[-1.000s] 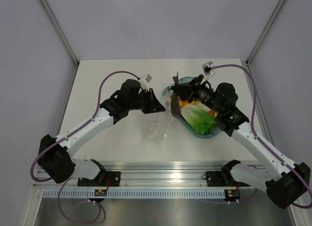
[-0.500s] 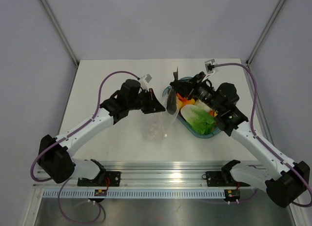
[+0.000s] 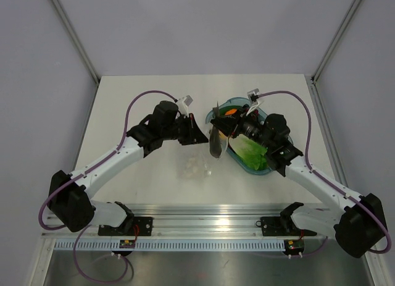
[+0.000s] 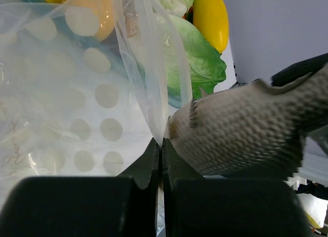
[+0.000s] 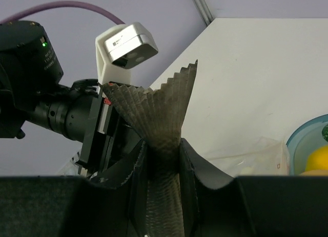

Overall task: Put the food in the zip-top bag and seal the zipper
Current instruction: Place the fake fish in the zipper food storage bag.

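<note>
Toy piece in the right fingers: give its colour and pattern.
The piece is grey with fine dark scale-like dots; shows best in the left wrist view.

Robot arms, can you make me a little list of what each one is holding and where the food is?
Left gripper: shut on the clear bag at its edge
Right gripper: gripping the grey fish piece near its tail
Fish piece: right next to the bag's edge
Teal tray: holds lettuce, lemon, orange
</note>
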Controlling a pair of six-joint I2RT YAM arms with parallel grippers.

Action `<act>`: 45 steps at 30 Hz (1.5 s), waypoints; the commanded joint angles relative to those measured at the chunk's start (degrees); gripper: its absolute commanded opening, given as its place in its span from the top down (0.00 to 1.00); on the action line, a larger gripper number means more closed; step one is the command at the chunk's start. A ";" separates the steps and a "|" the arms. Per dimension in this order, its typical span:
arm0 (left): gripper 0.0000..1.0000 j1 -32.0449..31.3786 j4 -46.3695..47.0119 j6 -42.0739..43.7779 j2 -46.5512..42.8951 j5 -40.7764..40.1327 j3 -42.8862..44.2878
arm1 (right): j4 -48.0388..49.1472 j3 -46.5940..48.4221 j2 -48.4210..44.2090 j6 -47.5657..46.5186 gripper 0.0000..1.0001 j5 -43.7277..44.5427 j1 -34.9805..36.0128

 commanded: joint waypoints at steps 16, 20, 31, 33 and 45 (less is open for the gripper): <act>1.00 0.23 2.77 -0.35 -1.52 2.92 1.86 | 16.68 -7.99 -5.41 -0.16 1.00 5.61 2.27; 1.00 0.23 0.40 0.35 -2.31 1.51 2.65 | 19.39 -10.36 -6.64 0.28 1.00 9.04 2.27; 1.00 0.14 4.16 -2.18 -4.15 3.53 0.28 | 24.68 -13.26 -5.94 5.29 1.00 13.00 2.27; 1.00 0.23 4.44 -2.54 -5.11 3.62 -0.07 | 24.24 -13.35 -6.11 5.46 1.00 13.18 2.27; 1.00 0.40 5.23 -3.69 -6.09 4.23 1.16 | 24.59 -13.53 -6.73 5.29 1.00 11.77 2.27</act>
